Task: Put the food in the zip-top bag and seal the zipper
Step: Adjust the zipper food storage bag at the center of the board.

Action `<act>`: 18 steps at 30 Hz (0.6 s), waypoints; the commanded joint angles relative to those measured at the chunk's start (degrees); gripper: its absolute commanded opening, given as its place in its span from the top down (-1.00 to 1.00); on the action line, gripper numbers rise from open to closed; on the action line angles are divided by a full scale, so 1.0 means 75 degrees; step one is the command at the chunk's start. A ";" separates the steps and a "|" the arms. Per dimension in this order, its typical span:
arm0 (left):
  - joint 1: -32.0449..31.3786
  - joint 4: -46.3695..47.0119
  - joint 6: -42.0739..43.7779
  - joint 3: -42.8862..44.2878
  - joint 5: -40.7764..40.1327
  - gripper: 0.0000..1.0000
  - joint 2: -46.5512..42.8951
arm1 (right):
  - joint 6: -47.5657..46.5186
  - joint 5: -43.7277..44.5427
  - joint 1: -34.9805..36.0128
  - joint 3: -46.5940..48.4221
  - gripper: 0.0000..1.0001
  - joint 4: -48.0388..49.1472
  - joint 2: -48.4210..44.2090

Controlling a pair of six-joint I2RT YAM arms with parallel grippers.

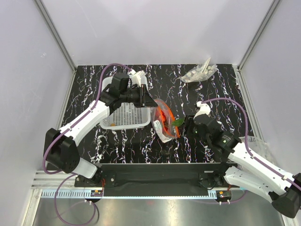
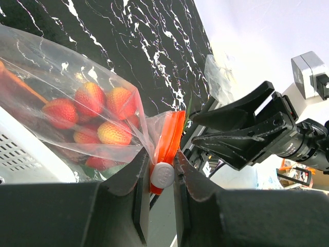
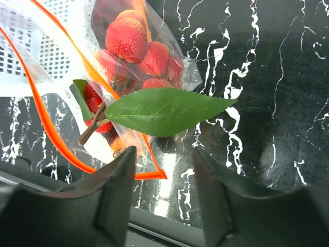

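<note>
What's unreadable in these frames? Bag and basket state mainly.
1. How far the zipper is closed: the left wrist view shows only the end clamped in the left hand; the right wrist view cuts it off at its left edge.
2. Count of food in the bag: pieces overlap behind creased plastic in both wrist views.
3. Far-left part of the basket: under the left arm in the top view.

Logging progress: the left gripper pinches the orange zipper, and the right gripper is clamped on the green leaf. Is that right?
Not quite. The left gripper does pinch the zipper, but the right gripper is open, clamped on nothing; the green leaf lies just beyond its fingers, poking out of the zip-top bag. The right wrist view shows it.
</note>
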 commanded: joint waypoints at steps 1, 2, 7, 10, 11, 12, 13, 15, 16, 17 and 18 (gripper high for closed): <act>0.0072 0.0473 -0.0005 0.0030 0.0208 1.00 -0.0282 | 0.0159 0.0040 0.0051 0.0086 -0.01 0.0114 -0.0141; 0.0072 0.0473 -0.0005 0.0030 0.0220 1.00 -0.0282 | 0.0065 -0.0263 0.0051 0.0016 0.05 0.0358 -0.0164; 0.0096 0.0497 -0.0016 -0.0017 0.0243 1.00 -0.0294 | -0.0182 -0.0899 0.0051 -0.0254 0.06 0.0958 0.0034; 0.0096 0.0473 -0.0017 0.0018 0.0243 1.00 -0.0329 | -0.0322 -0.0969 0.0039 -0.0254 0.07 0.1192 0.0304; 0.0096 0.0450 -0.0016 0.0030 0.0243 1.00 -0.0340 | -0.0357 -0.0981 0.0039 -0.0255 0.08 0.1309 0.0455; 0.0108 0.0438 -0.0005 0.0042 0.0255 1.00 -0.0340 | -0.0381 -0.1027 0.0050 -0.0255 0.11 0.1368 0.0538; 0.0108 0.0438 0.0007 0.0042 0.0255 1.00 -0.0329 | -0.0428 -0.1051 0.0051 -0.0266 0.11 0.1415 0.0609; 0.0119 0.0415 -0.0005 0.0042 0.0255 1.00 -0.0340 | -0.0463 -0.1144 0.0062 -0.0313 0.13 0.1614 0.0855; 0.0131 0.0403 0.0007 0.0054 0.0255 1.00 -0.0352 | -0.0463 -0.1180 0.0062 -0.0336 0.17 0.1684 0.0913; 0.0131 0.0403 0.0007 0.0065 0.0243 1.00 -0.0352 | -0.0452 -0.1226 0.0051 -0.0371 0.20 0.1801 0.1042; 0.0131 0.0391 0.0007 0.0077 0.0255 1.00 -0.0352 | -0.0452 -0.1250 0.0051 -0.0383 0.24 0.1837 0.1089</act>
